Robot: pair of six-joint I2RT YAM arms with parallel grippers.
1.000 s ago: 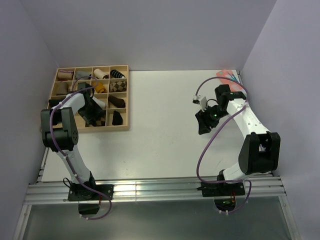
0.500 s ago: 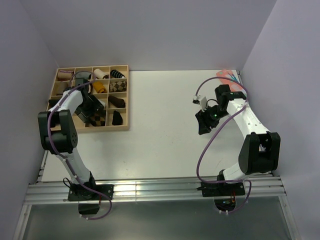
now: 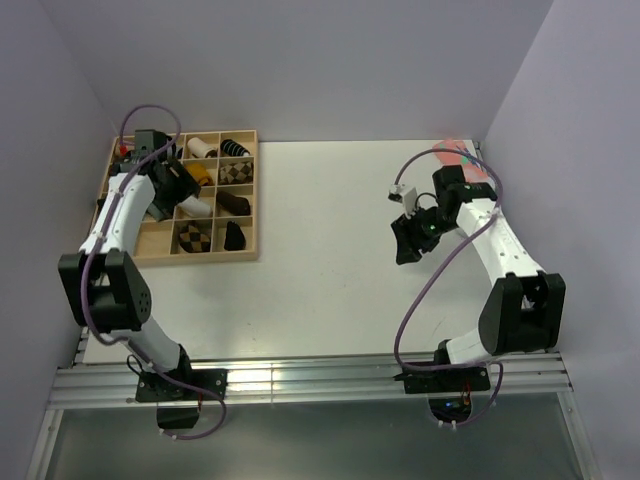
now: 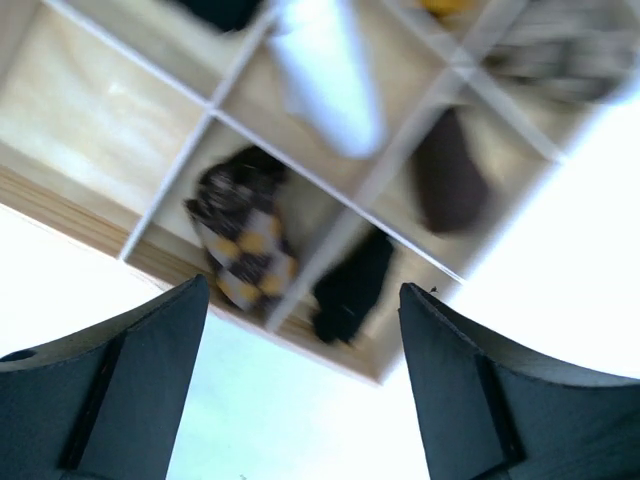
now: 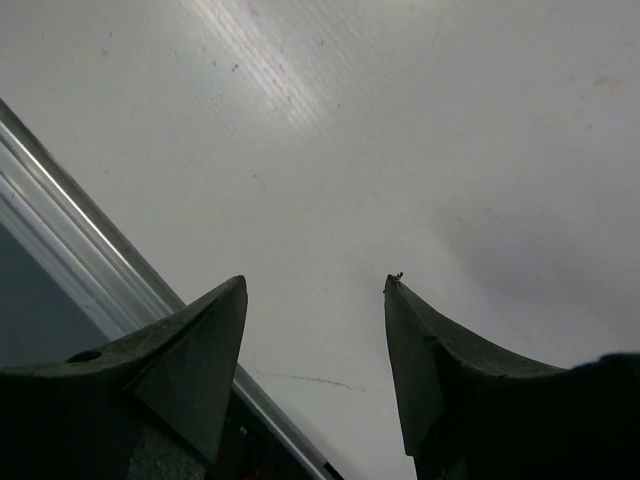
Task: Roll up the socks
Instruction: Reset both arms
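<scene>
White table [image 3: 330,250] carries a tray [image 3: 205,257] with the socks [image 4: 245,245], apparently rolled; left pincer [image 4: 300,290] and right pincer [image 5: 315,282] gape empty.

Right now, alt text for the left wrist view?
A dark brown sock with orange-tan argyle diamonds sits in an edge compartment of a wooden divided tray, seen blurred from above between open, empty jaws. A black sock lies in the next compartment, a white sock beyond.

Socks [image 3: 193,236] in near compartment of tray [image 3: 200,257], far-left on table [image 3: 330,260]
</scene>
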